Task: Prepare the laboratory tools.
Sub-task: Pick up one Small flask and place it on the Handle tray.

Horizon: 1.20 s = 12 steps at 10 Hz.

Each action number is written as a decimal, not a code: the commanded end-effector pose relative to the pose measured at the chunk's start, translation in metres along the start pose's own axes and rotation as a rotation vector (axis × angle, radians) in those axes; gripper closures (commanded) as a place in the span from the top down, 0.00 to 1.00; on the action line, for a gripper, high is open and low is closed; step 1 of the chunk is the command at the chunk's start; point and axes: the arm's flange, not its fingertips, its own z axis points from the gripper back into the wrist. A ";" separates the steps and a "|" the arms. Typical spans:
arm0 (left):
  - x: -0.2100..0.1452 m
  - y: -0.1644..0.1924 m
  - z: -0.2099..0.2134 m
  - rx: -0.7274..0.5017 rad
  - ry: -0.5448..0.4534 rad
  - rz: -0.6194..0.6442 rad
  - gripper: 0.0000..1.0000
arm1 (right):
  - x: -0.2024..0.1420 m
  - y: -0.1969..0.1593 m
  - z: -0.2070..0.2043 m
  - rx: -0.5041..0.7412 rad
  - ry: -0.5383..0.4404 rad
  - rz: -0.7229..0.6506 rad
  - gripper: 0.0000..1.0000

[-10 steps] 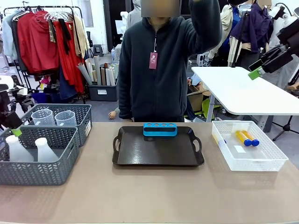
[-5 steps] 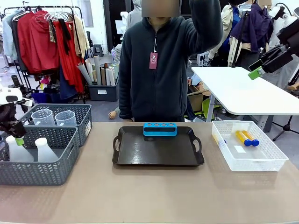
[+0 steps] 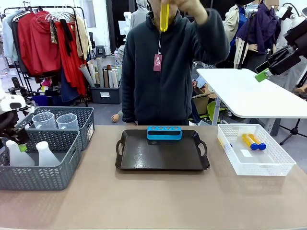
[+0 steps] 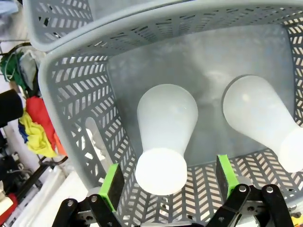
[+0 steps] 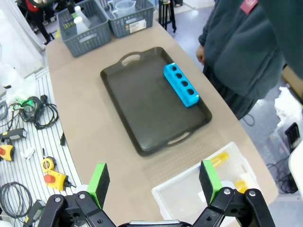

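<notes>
Below, frosted conical flask (image 4: 166,137), latticed basket (image 4: 71,94).

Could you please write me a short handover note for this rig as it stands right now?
Left end effector: open, lined up on a flask in the near grey basket; nothing gripped.
Right end effector: open, empty, raised at the right.
Person's hand holds one yellow tube up.
Done: blue rack on the tray, holes empty.
Left, probably: flask, beaker (far basket) and tubes (white basket) onto the tray.
</notes>
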 end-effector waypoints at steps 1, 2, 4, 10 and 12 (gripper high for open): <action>0.005 0.004 0.004 0.022 -0.030 0.014 0.88 | 0.001 0.000 0.000 0.007 -0.012 0.001 1.00; 0.005 0.003 0.007 0.028 -0.040 0.019 0.69 | 0.001 0.000 0.000 0.007 -0.012 0.001 1.00; 0.005 0.004 0.009 0.030 -0.043 0.018 0.30 | 0.001 0.000 0.000 0.007 -0.012 0.001 1.00; 0.000 0.001 0.020 0.046 -0.031 0.033 0.00 | 0.001 0.000 0.000 0.007 -0.012 0.001 1.00; 0.001 -0.006 0.046 0.036 -0.050 0.040 0.00 | 0.001 0.000 0.000 0.007 -0.012 0.001 1.00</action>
